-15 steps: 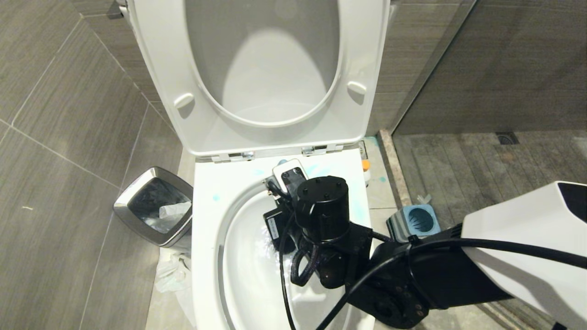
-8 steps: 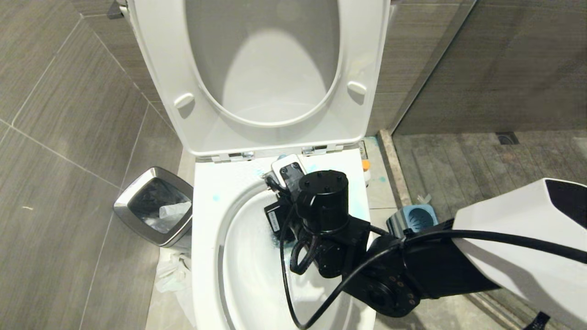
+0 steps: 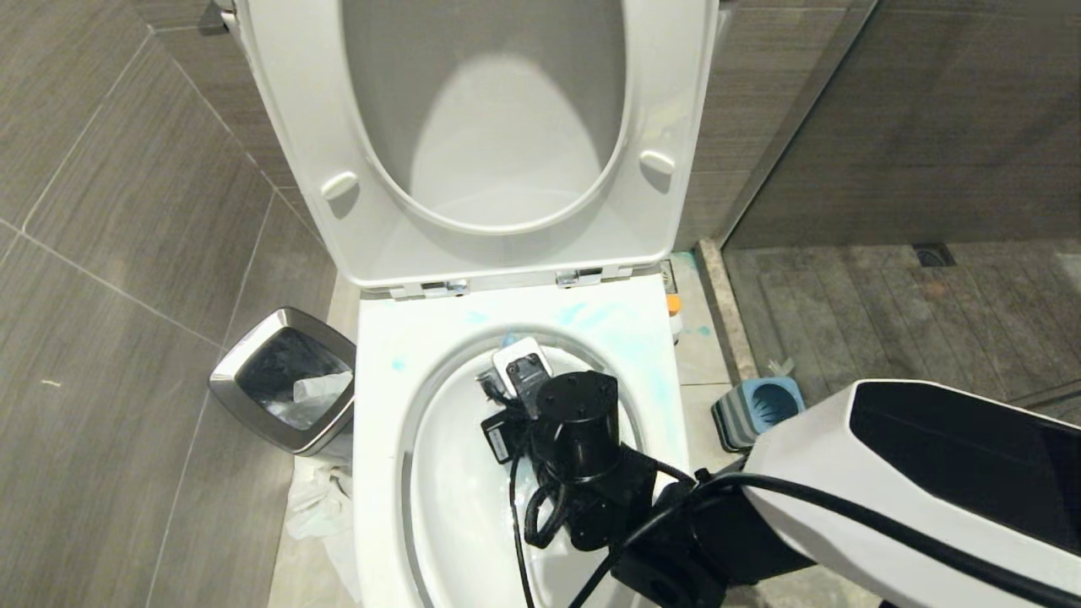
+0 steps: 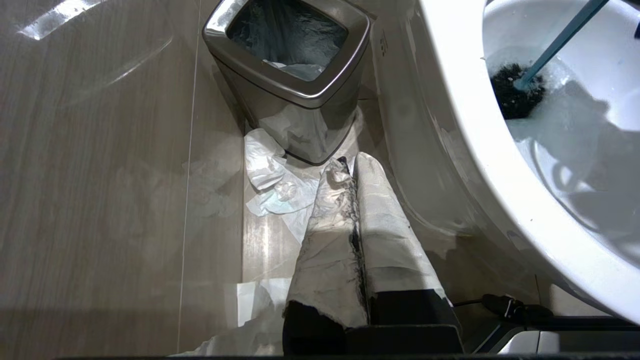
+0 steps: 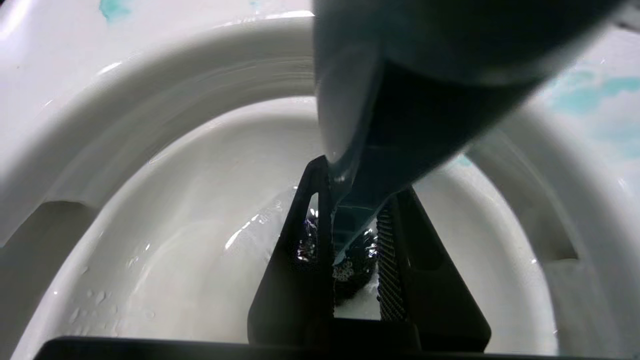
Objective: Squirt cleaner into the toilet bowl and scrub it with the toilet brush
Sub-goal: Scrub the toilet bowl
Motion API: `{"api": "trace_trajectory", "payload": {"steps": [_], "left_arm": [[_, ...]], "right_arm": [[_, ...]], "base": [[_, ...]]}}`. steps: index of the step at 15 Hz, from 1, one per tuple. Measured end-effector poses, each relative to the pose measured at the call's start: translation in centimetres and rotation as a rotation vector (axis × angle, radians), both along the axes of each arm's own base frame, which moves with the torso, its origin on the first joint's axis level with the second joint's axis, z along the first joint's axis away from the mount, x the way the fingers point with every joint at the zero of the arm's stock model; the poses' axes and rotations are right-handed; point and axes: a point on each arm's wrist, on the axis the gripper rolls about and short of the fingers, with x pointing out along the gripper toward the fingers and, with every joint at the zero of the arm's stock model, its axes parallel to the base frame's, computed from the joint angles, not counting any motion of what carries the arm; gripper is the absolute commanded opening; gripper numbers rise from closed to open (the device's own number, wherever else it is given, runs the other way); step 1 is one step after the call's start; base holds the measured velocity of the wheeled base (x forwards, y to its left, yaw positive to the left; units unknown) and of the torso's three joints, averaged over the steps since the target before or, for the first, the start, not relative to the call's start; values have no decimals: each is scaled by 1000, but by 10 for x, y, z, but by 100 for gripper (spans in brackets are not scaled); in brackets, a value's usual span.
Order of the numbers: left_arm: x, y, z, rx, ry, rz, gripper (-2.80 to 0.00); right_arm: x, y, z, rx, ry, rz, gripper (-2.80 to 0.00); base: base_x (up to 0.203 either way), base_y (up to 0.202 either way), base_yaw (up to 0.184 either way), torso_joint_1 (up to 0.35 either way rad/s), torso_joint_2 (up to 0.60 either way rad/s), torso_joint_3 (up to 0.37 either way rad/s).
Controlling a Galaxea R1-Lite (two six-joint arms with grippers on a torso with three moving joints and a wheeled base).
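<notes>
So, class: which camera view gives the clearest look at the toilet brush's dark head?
The left wrist view: the toilet brush shows its dark head in the tinted water, with the teal handle rising from it. The right wrist view shows only part of the head between the right hand's fingers. The head view hides it behind the arm.

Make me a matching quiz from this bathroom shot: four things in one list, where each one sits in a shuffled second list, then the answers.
Things:
1. toilet brush
2. steel waste bin
3. brush holder
4. toilet seat

Places:
A. on the floor to the right of the toilet bowl in the head view
B. raised upright behind the bowl
C. head down in the bowl's water, handle gripped by the right hand
D. on the floor to the left of the bowl in the head view

Pairs: 1-C, 2-D, 3-A, 4-B
</notes>
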Motion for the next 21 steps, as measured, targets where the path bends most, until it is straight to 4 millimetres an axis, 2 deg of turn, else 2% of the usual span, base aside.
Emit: {"api": "trace_trajectory", "payload": {"steps": [2,5,11,16,18,21], "left_arm": [[0,0,0,-2,0,0,-280],[0,0,0,-3,0,-1,-280],[0,0,0,-4,0,-1,-280],[0,0,0,-4,-1,-1,-280],[0,0,0,-3,0,-2,-280],[0,0,0,-3,0,-3,-280]], "right_arm": [[-2,-2,-18,-27,22,-1,-280],[-5,-3,-18,-16,24,5,-280],[-21,-6,10,23,-4,28,-280],[-32,-15,32,41,49,31,-280],[-34,-18,47,81,102,23,-280],[-29,-27,61,112,91,6,-280]], "base": [[0,0,0,0,0,0],[0,0,0,0,0,0],[0,0,0,0,0,0],[0,0,0,0,0,0],[0,0,0,0,0,0],[0,0,0,0,0,0]]}}
